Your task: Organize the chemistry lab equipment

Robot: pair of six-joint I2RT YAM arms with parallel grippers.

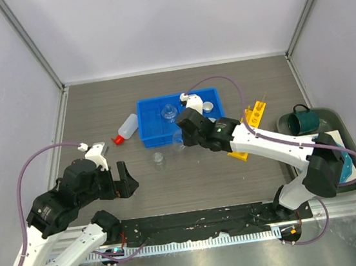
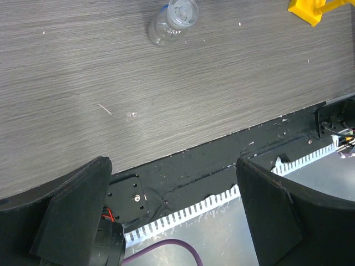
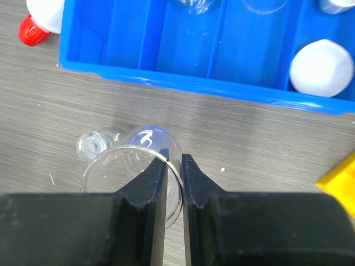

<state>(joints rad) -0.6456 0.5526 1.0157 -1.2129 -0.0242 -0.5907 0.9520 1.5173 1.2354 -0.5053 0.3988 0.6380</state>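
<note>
My right gripper (image 3: 175, 158) is shut on the rim of a clear glass beaker (image 3: 119, 166), one finger inside the wall and one outside. It holds the beaker (image 1: 179, 140) just in front of the blue bin (image 1: 147, 138). A small glass vial (image 3: 91, 145) stands on the table beside the beaker, also seen from the left wrist (image 2: 173, 22). The red-capped squeeze bottle (image 1: 127, 126) lies left of the bin. The yellow tube rack (image 1: 254, 118) stands to the right. My left gripper (image 1: 117, 174) hangs open and empty over the near left of the table (image 2: 172, 221).
The blue bin (image 3: 166, 72) holds a white dish (image 3: 321, 66) and clear glassware (image 1: 169, 112). A dark tray (image 1: 324, 117) at the right carries a teal mug (image 1: 301, 121) and a blue plate (image 1: 349, 165). A black rail runs along the near edge (image 2: 183, 166).
</note>
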